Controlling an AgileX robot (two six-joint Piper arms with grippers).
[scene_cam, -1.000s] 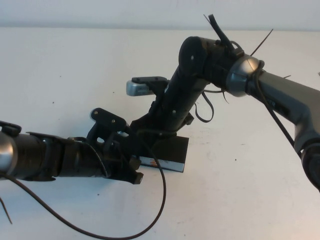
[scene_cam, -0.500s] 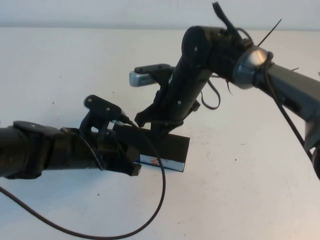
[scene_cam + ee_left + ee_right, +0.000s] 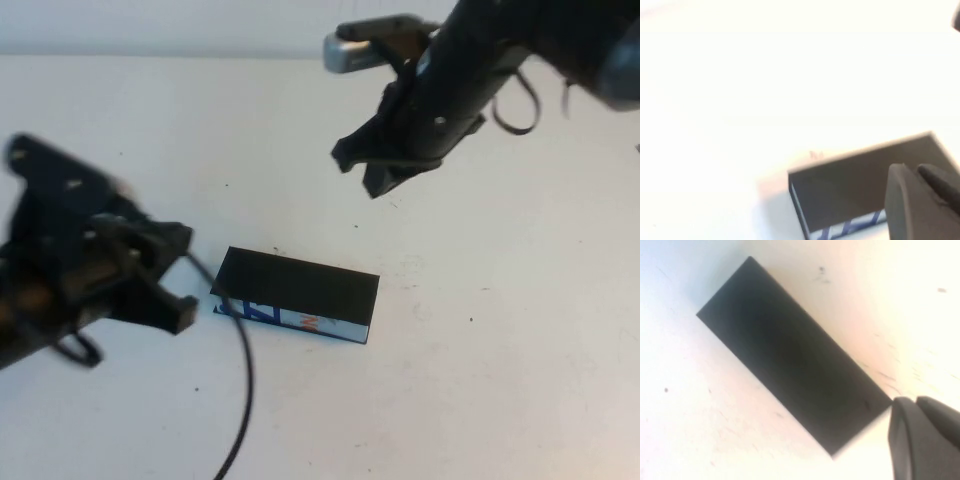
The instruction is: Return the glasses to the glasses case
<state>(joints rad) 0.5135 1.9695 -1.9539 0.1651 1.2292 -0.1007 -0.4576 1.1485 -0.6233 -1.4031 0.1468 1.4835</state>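
Observation:
The glasses case lies shut in the middle of the white table, black lid on top, its white front side with blue and orange print facing me. It also shows in the left wrist view and the right wrist view. The glasses are out of view. My left gripper is left of the case, apart from it, shut and empty. My right gripper hangs above and behind the case, shut and empty.
A black cable from the left arm loops down over the table just in front of the case's left end. The white table stretches to the right and front of the case.
Both arms have drawn away from the case: the left gripper back to the left, the right gripper up above and behind the case. The case now lies uncovered, lid shut.

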